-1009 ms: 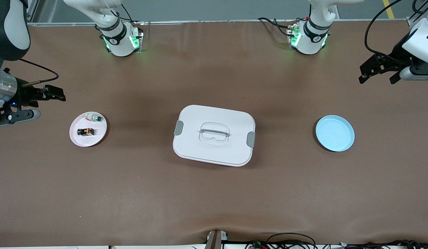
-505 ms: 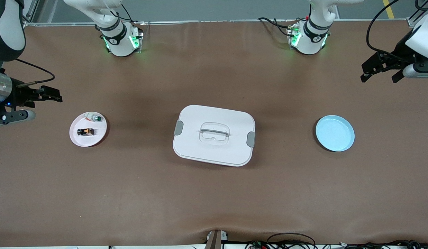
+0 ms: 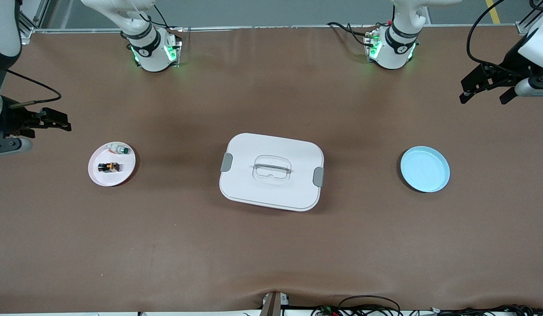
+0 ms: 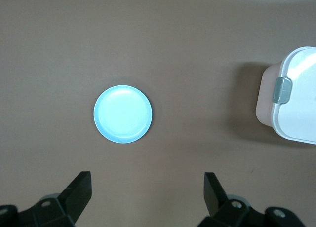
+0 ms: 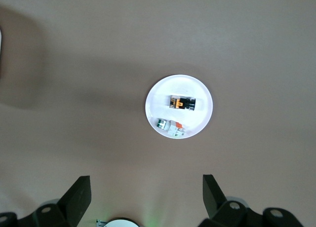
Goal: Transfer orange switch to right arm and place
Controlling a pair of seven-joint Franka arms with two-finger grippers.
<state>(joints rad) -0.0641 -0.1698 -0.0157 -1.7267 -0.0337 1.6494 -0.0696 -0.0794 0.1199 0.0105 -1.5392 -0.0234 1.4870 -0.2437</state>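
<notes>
Front view: orange switch (image 3: 109, 166) lying on the pink plate (image 3: 127, 174) toward the right arm's end of the table, long axis running along the table's length, nearer the camera than the small green-capped part (image 3: 120, 150) sharing the plate. Right gripper (image 3: 56, 121) hovering at about ten o'clock from the switch, jaws spread wide, holding nothing; clearly the closer claw. Left gripper (image 3: 488, 90) up at the other end, over bare table at about one o'clock from the blue plate (image 3: 425, 169), also wide open and empty; white lidded box (image 3: 271, 171) between the plates. Left wrist view: blue plate bare, box corner at three o'clock. Right wrist view: switch at twelve o'clock from the open fingertips (image 5: 81, 187), well apart, wrist aimed straight down.
</notes>
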